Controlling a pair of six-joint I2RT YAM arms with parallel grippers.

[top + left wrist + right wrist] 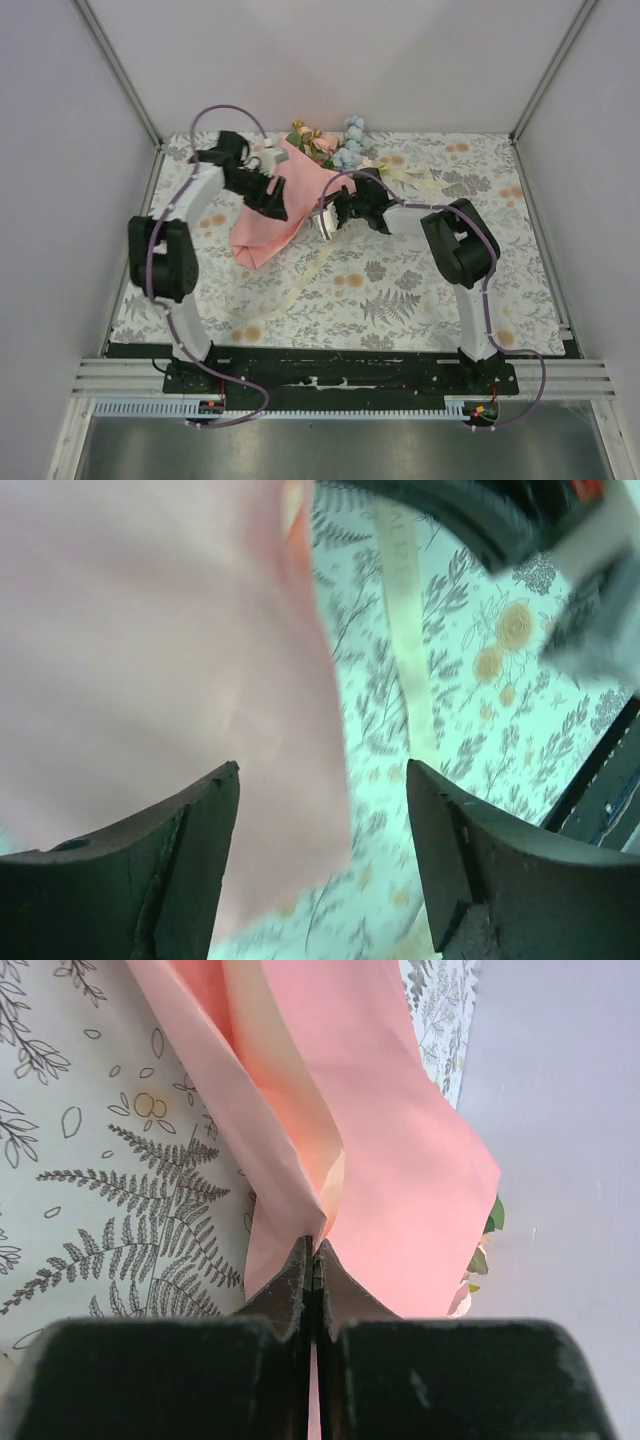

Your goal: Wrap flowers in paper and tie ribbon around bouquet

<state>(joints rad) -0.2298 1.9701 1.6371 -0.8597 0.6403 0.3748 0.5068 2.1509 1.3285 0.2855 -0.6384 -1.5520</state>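
Pressed flat together at the bottom of the right wrist view: two black, matte fingers of right gripper (313, 1250), tips pinching a folded edge of paper (380, 1110), no gap between them. Beyond the tips, salmon-pink sheet, thin and matte, doubled into long soft pleats with a paler inner layer, running away toward a grey wall; scraps of green leaf and pink petal just visible at its far right corner. Beside it on the left, cloth (110, 1160) printed with grey ferns and small yellow blooms. Seen from the other wrist, left gripper (322, 770) spread wide, two curved black fingers well apart, nothing between them; blurred pink paper (150, 660) behind the left finger, one flat cream ribbon (405, 640) lying lengthwise on cloth beyond the gap. From above, left gripper (275, 205) over the upper side of the paper (262, 235), right gripper (328, 222) at its right edge. One sheet, lying diagonally as a loose cone, narrow end toward the near left, flowers (325, 145) out of the far end: peach-pink and pale blue blooms with green leaves, exact count unclear. One ribbon (300, 285) trailing limp from under the right gripper toward the near left. Broad stretch of cloth (420, 300) between bundle and near edge; walls on three sides.
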